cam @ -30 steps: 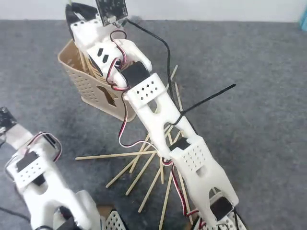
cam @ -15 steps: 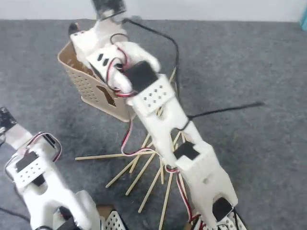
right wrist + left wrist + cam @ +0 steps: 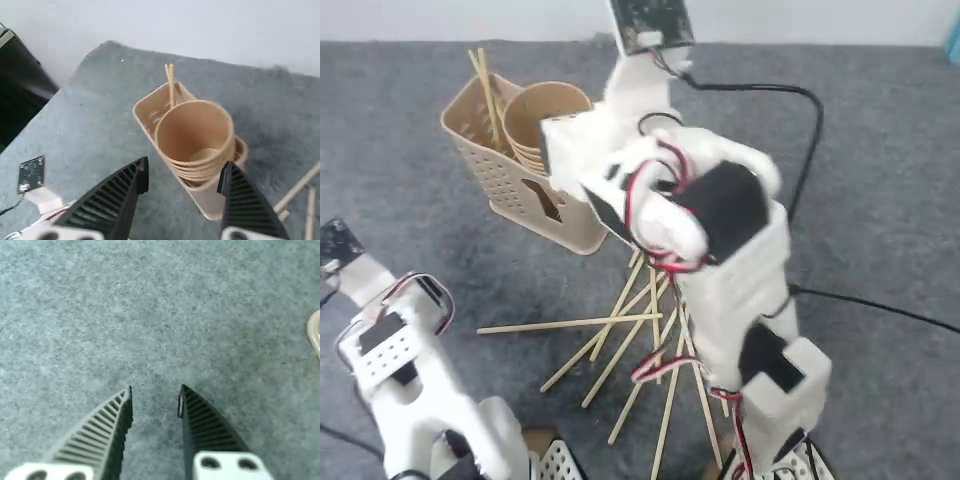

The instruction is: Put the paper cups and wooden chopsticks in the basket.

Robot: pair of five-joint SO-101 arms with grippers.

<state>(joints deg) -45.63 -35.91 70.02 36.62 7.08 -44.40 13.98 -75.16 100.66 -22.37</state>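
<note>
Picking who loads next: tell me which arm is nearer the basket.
Right. The right arm hangs close above the basket; the left arm sits apart, over carpet.

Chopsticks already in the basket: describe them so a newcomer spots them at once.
Find the beige perforated basket on the grey carpet, in the upper left of the high view. Inside it, beside the stack of paper cups, two wooden chopsticks stand leaning, tips poking above the rim. The loose chopsticks all lie flat, scattered on the open carpet.
</note>
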